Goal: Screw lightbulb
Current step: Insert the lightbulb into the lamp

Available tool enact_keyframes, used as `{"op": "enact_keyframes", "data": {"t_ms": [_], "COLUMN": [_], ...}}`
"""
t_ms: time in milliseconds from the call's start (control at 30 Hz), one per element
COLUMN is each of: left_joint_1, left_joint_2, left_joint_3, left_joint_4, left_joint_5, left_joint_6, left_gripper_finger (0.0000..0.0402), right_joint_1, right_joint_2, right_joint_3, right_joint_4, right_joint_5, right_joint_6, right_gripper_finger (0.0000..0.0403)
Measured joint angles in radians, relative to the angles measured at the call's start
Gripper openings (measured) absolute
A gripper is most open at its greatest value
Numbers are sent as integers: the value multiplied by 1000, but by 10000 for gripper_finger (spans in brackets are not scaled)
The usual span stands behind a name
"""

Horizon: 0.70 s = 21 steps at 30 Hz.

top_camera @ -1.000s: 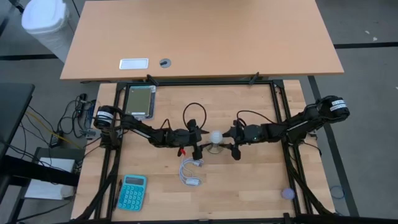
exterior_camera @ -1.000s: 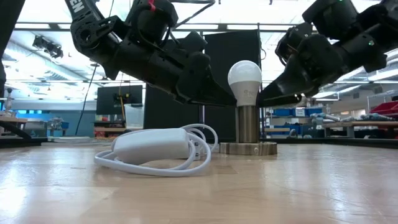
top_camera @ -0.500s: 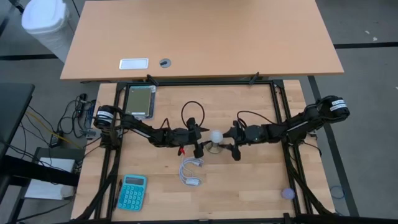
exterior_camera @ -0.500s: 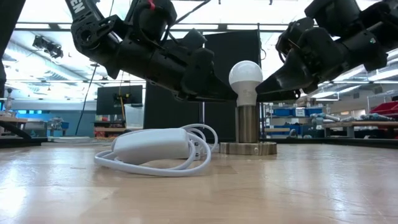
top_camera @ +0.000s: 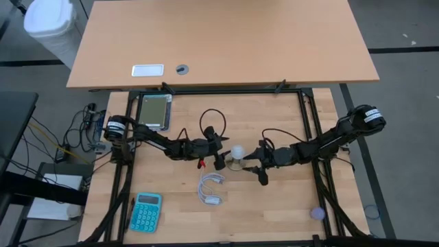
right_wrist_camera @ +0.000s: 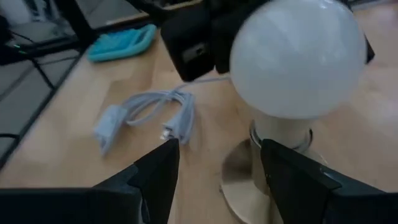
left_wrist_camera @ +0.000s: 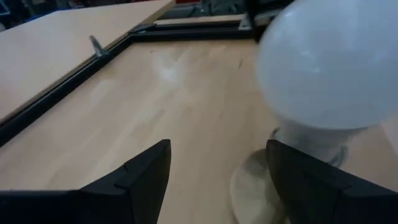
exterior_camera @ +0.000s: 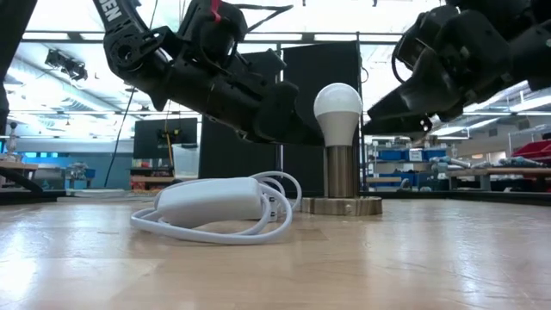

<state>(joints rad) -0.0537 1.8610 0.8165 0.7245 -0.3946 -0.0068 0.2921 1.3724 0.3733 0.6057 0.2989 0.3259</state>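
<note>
The lightbulb (top_camera: 236, 152) stands upright in its metal socket base (exterior_camera: 342, 204) near the middle of the counter (top_camera: 274, 206). The left gripper (top_camera: 221, 156) sits just beside it with fingers spread, not pinching it. The right gripper (top_camera: 254, 165) is close on the other side, fingers apart and holding nothing.

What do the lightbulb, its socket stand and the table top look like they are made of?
Lightbulb: matte white frosted globe, plastic or glass; cannot tell which.
Socket stand: looks like brushed metal, a grey column on a round base with a dull sheen.
Table top: pale wood, visible plank lines and grain, smooth finish.
</note>
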Motion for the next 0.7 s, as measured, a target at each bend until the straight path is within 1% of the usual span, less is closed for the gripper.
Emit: {"op": "enact_keyframes", "data": {"t_ms": [100, 167, 233, 433, 567, 700], "left_joint_1": [1, -6, -13, -33, -40, -40], "left_joint_2": [-2, -2, -2, -2, -3, -3], "left_joint_3": [0, 0, 0, 0, 0, 0], "left_joint_4": [-8, -27, -56, -68, -64, -52], "left_joint_5": [25, 53, 60, 154, 156, 153], "left_joint_6": [0, -1, -1, -29, -32, -61], "left_gripper_finger": [269, 269, 269, 269, 269, 269], "right_joint_1": [-7, -25, -47, -122, -153, -167], "right_joint_2": [0, 0, 0, 0, 0, 0], "right_joint_3": [0, 0, 0, 0, 0, 0], "right_joint_4": [-31, -46, -45, -39, -39, -39], "right_joint_5": [34, 35, 27, -87, -146, -165], "right_joint_6": [11, 8, -11, -63, -87, -103], "right_gripper_finger": [230, 230, 230, 230, 230, 230]}}
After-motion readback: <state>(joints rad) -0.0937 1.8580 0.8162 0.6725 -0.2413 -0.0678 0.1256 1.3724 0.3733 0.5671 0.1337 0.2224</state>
